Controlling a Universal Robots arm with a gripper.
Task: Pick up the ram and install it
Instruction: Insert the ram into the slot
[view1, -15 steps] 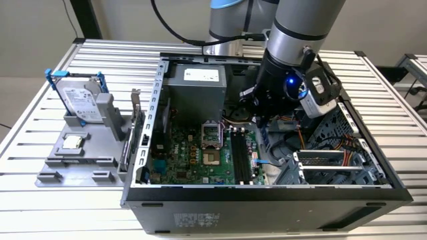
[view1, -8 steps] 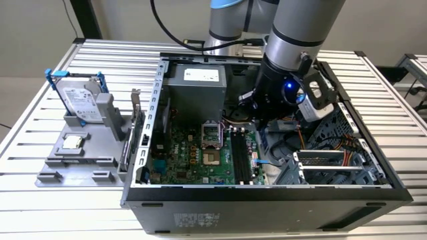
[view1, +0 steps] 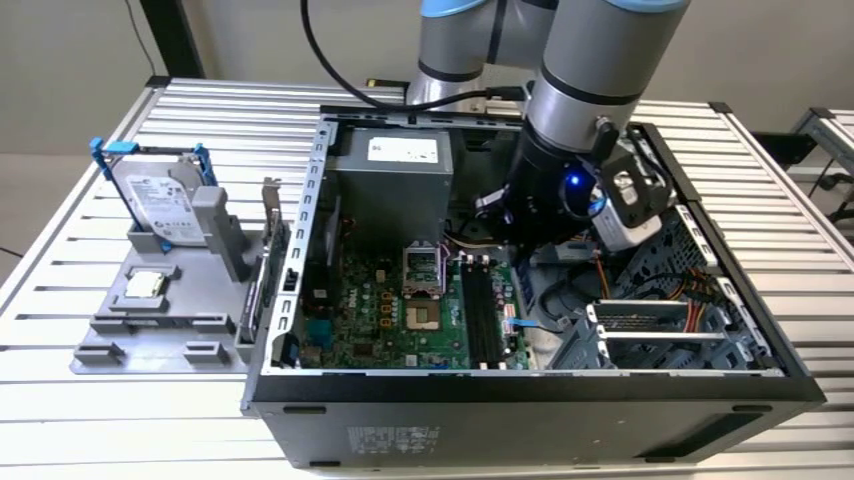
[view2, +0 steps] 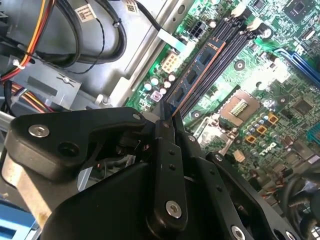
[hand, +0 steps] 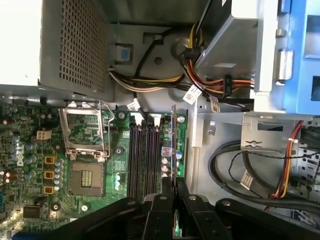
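— Where is the ram (hand: 174, 145) sitting?
— It is standing edge-on, pinched between the gripper (hand: 173, 186) fingers, hanging to the side of the black slots (hand: 144, 160) beside the empty processor socket (hand: 86, 147).
— Which step is running?
— Installing, I am judging: aligning comes before seating, which is calling for squaring the stick to one slot and pressing straight down.

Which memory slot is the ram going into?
The outermost slot, farthest from the CPU socket. The tool holds the ram to the side of it; the other slots sit empty.
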